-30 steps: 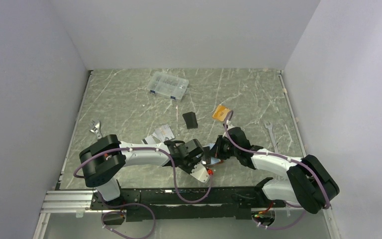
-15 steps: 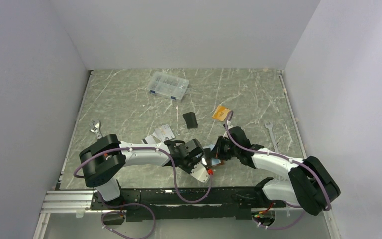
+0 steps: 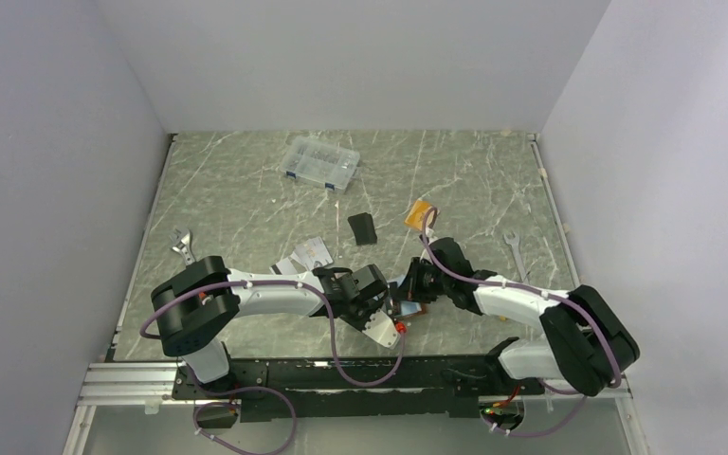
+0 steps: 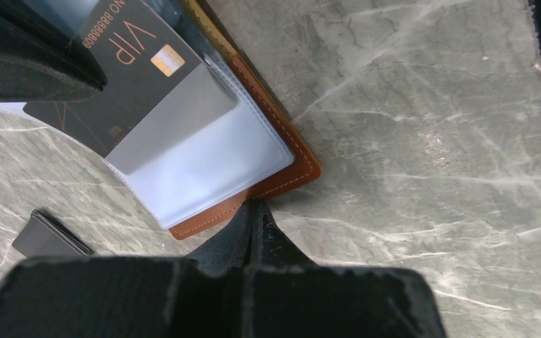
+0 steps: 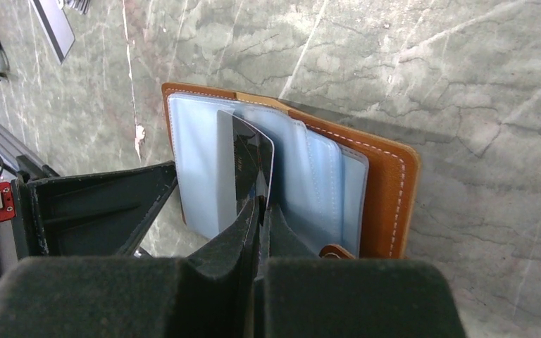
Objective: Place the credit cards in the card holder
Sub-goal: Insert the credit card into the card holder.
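Brown card holder point(image 5: 393, 197) open flat near the front edge of the table point(image 4: 430, 141), between both grippers. Half inside a clear sleeve, a dark card point(image 4: 123, 70) printed "VIP" and "NO 88888…". Right gripper point(image 5: 259, 211) pinched shut on that card's edge. Left gripper point(image 4: 255, 211) closed, empty, tips touching the holder's leather rim. Farther back, silver-grey cards point(image 3: 305, 252) and an orange card point(image 3: 421, 213).
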Robot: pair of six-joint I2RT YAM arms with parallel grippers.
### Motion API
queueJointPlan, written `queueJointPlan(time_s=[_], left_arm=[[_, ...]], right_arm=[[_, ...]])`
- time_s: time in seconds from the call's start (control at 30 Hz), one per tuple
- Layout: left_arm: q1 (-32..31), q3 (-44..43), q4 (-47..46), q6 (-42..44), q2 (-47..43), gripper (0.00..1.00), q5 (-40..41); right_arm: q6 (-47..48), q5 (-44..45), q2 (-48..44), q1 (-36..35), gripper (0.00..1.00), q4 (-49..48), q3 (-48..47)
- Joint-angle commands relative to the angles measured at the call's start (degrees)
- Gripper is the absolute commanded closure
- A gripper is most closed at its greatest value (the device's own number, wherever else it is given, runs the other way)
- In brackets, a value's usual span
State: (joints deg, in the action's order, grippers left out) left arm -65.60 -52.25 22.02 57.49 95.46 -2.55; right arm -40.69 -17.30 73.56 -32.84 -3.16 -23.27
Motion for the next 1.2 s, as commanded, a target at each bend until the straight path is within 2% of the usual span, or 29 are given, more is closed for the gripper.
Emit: queueJointPlan(time_s=[0.0,0.23,0.33,0.43,0.5,0.57,0.73,1.17], left_arm=[[-0.31,3.04,5.45,-1.16,4.12,1.0,-5.37],[-0.31,2.86,5.55,-1.3,4.15,1.0,-5.7],[-0.24,2.87,5.81,-1.48,4.05,1.0,-5.89],[0.01,3.0,5.97,-1.53,3.55,1.0,-6.18],[0.27,3.19,5.9,-1.36,3.42,1.0,-6.01],[0.39,3.43,5.77,-1.17,3.33,1.0,-5.85],[0.48,4.06,5.07,-0.72,2.83,1.0,-5.45],[0.47,4.74,4.34,-0.32,2.98,1.0,-5.21]], right_arm=[[1.58,0.24,3.13,-1.61,1.0,4.03,-0.1],[0.92,1.9,5.56,-3.08,0.98,5.03,-1.94],[1.15,2.64,3.71,-3.1,0.77,7.03,-2.22],[1.72,4.73,-0.73,-2.93,0.64,10.91,-3.91],[2.1,5.72,-1.67,-2.93,0.6,13.34,-5.56],[2.53,6.28,-1.21,-3.12,0.6,15.13,-6.89],[0.63,5.29,-0.75,-3.73,0.62,11.62,-5.55],[0.08,6.86,8.21,-8.99,0.66,7.76,-11.32]])
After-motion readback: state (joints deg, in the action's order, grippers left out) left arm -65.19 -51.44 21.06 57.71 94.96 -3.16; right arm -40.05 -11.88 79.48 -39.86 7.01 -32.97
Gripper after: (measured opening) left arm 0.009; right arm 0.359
